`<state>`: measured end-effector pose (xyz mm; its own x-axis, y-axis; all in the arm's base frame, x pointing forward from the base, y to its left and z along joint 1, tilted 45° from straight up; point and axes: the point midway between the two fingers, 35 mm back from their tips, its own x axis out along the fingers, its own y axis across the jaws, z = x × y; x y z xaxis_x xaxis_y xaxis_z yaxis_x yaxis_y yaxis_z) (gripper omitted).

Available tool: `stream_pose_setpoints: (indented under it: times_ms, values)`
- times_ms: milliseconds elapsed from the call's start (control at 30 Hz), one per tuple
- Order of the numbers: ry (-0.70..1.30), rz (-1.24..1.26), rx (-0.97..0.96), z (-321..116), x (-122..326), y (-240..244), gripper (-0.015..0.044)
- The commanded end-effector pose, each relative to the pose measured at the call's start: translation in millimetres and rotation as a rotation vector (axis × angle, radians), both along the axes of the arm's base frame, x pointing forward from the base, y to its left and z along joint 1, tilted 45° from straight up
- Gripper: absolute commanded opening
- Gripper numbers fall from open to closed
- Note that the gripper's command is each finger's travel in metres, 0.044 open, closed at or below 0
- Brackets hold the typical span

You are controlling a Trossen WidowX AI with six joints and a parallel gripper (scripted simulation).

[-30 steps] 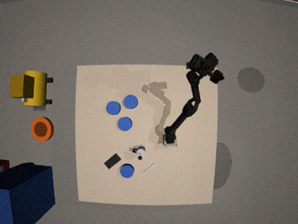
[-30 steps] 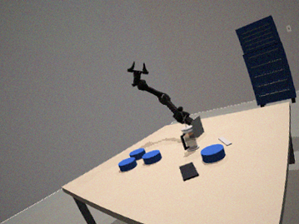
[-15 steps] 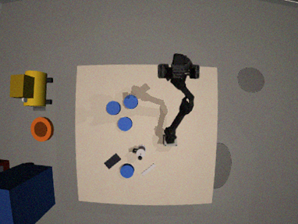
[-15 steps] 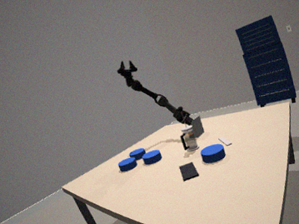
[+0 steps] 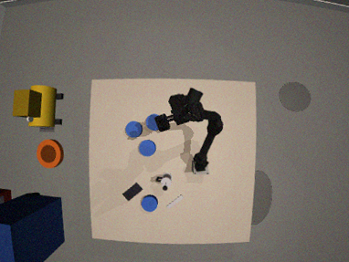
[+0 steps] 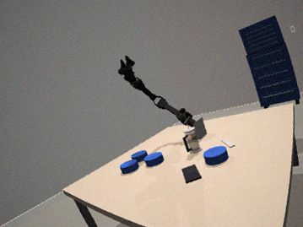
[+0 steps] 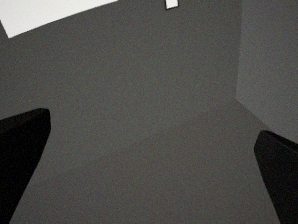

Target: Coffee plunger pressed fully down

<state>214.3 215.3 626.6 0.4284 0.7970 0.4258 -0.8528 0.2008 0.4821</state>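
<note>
High above the desk [image 6: 252, 183], the arm [image 6: 161, 101] reaches up and away with its tool [image 6: 126, 64] raised toward the ceiling, fingers spread wide and holding nothing; the wrist view shows only bare ceiling and wall between the two dark fingers. The coffee press [image 6: 193, 141] stands upright close to the arm's base, a small glass cylinder with a dark handle and a dark plunger knob [image 5: 166, 182] on top, its long axis vertical. Seen from overhead, the tool [image 5: 163, 122] hangs over the far group of blue discs [image 5: 147, 147], while the press sits well apart from it, back toward the base and off to one side, near a fourth blue disc [image 5: 149, 203] and a flat black slab [image 5: 132, 191]. A thin white strip [image 5: 174, 201] lies just beside them. By the look of things, no pressing has begun: the plunger appears untouched and the tool would have to swing round, tip its fingers downward and come in from directly above the knob, so that any push runs straight down the press and does not shove it sideways.
</note>
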Motion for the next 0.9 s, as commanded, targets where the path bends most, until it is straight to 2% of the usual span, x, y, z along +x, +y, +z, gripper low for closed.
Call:
stream_pose_setpoints:
  times_ms: [0,233,567,733,867]
  values:
    - [0.166,-0.065,-0.098,-58,35,29,0.044]
    - [0.4,-0.218,-0.312,-164,72,66,0.044]
    - [0.572,-0.461,-0.811,-331,67,81,0.044]
    - [0.534,-0.602,-1.168,-409,45,62,0.044]
    - [0.42,-0.712,-1.496,-459,17,34,0.044]
